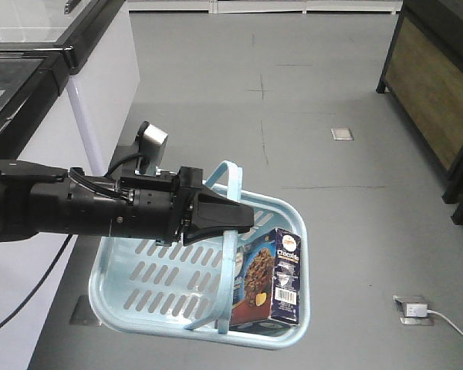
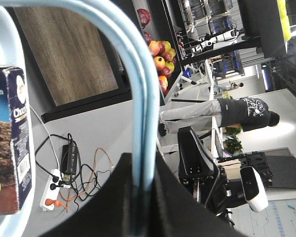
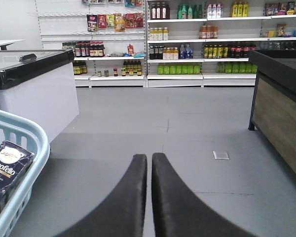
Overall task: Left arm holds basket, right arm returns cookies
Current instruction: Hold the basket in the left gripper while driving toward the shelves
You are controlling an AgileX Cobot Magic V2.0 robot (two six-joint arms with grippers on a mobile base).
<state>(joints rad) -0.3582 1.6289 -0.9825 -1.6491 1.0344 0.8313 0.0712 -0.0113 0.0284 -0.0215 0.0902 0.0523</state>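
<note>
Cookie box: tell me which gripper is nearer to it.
Left. The left gripper grips the basket handle right beside the cookies; the right gripper is outside the basket, shut and empty, the cookies off to its left.

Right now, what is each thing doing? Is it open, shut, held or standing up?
basket: held up by its hoop handle.
left gripper: fingers shut on the basket handle.
cookies: carton closed, standing upright inside the basket.
right gripper: fingers shut together, holding nothing.
floor socket: white plug pushed in.
</note>
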